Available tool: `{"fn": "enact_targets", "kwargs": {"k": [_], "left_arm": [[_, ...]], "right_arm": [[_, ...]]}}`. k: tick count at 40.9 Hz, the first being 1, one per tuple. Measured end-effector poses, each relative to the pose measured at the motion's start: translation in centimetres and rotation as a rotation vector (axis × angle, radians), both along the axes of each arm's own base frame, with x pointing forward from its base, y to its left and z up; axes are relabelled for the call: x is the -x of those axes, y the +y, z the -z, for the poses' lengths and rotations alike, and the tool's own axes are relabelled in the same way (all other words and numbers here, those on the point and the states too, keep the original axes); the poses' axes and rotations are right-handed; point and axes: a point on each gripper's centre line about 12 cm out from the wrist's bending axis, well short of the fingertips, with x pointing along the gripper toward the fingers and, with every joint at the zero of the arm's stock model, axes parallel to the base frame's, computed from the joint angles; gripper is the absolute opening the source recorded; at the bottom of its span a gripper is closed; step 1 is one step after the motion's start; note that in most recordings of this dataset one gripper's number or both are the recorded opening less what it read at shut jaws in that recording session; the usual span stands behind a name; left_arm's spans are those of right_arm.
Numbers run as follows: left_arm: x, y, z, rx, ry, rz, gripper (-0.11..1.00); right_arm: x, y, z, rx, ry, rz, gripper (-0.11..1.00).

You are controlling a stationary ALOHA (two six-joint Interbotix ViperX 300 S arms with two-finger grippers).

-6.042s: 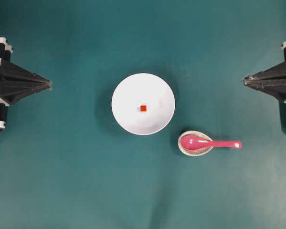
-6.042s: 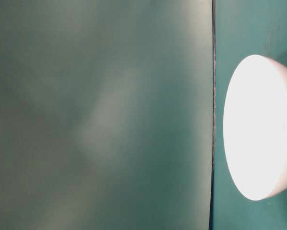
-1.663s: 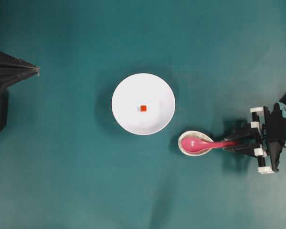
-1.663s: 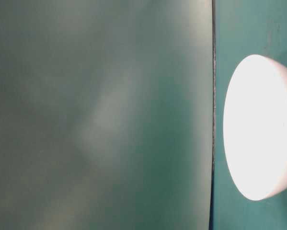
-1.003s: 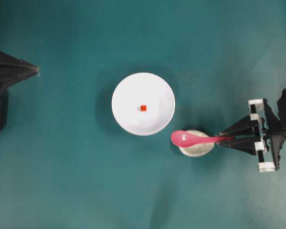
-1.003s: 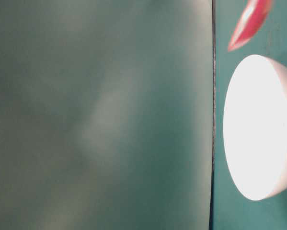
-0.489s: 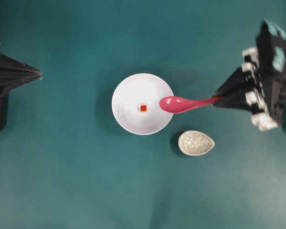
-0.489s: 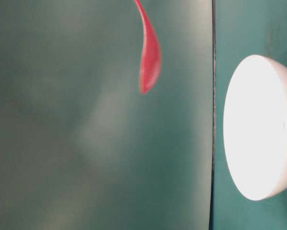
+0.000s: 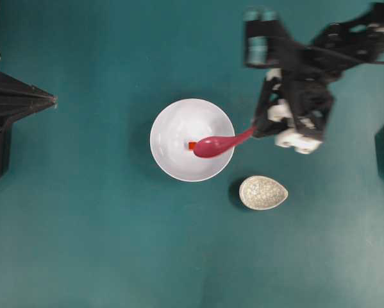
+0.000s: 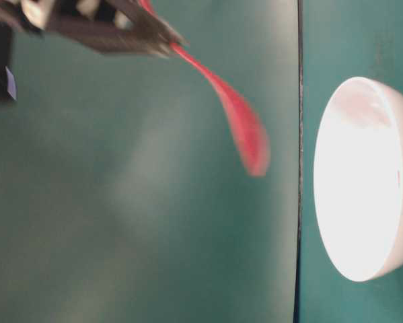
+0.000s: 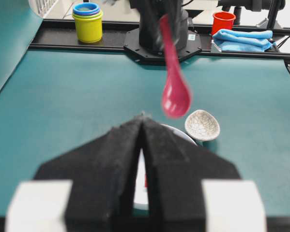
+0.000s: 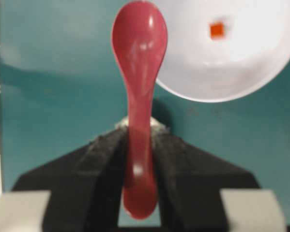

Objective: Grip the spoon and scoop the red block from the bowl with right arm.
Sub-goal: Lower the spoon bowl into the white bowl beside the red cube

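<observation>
right pincer clamps the spoon by its handle; the scoop hangs over the bowl, at 3 o'clock of the red block lying at bowl centre. left pincer is closed, idle over the tabletop.
</observation>
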Motion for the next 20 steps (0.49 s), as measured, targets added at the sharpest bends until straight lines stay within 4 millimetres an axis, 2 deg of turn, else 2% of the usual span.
{"fn": "enact_targets", "kwargs": {"k": [8,20], "left_arm": [[0.0,0.0,0.0,0.0,0.0,0.002,0.0],[0.0,0.0,-0.1,0.0,-0.002,0.0,0.0]], "right_arm": [[-1.8,-0.8,1.7,0.076,0.162,-0.003,0.24],[-2.8,0.4,4.3,0.152,0.261,-0.077,0.24]]}}
